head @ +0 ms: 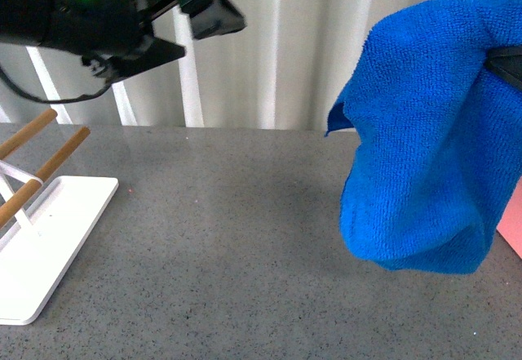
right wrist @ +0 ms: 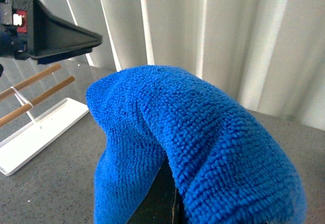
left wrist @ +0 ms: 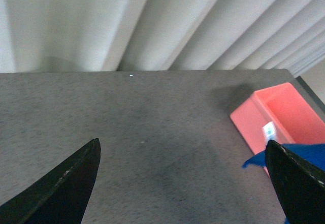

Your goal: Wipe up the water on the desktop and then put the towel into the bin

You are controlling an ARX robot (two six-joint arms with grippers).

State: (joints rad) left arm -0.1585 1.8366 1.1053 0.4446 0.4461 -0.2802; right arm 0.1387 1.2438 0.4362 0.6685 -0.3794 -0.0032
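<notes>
Above the counter (head: 212, 237), my right pincer (head: 507, 62) is closed on the towel (head: 424, 140), which hangs bunched, clear of the surface, just left of the bin (head: 514, 228). That arm is nearer the bin; my left pincer (left wrist: 181, 148) gapes empty farther off. I see into the bin only from the left wrist; front shows a sliver.

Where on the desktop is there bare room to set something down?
The widest bare patch of the desktop lies in the middle, between the white tray on the left and the hanging towel on the right. The right edge is crowded: the bin stands there, partly hidden by the towel.
</notes>
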